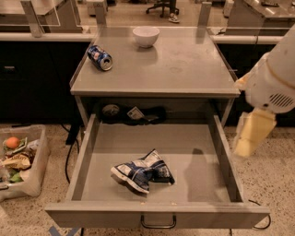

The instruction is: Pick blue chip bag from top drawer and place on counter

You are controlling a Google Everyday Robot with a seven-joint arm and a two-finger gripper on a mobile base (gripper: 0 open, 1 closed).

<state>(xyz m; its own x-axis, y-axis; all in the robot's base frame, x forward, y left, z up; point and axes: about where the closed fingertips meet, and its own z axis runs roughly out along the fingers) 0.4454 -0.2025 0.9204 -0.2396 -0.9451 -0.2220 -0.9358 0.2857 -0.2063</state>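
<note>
Gripper (pixel 251 136) right of top drawer (pixel 81 161), wide open; blue chip bag (pixel 143 171) inside.

Office-like workspace: swivel chair (pixel 162 9), desks (pixel 265 11) behind.

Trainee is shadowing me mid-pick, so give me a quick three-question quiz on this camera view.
1. True or false: the blue chip bag lies in the open top drawer.
2. The soda can on the counter is: A) upright B) on its side C) in the drawer.
3. Fill in: the pincer hangs outside the drawer, beyond its ___ wall in the camera view.
Key: 1 true; 2 B; 3 right.
</note>
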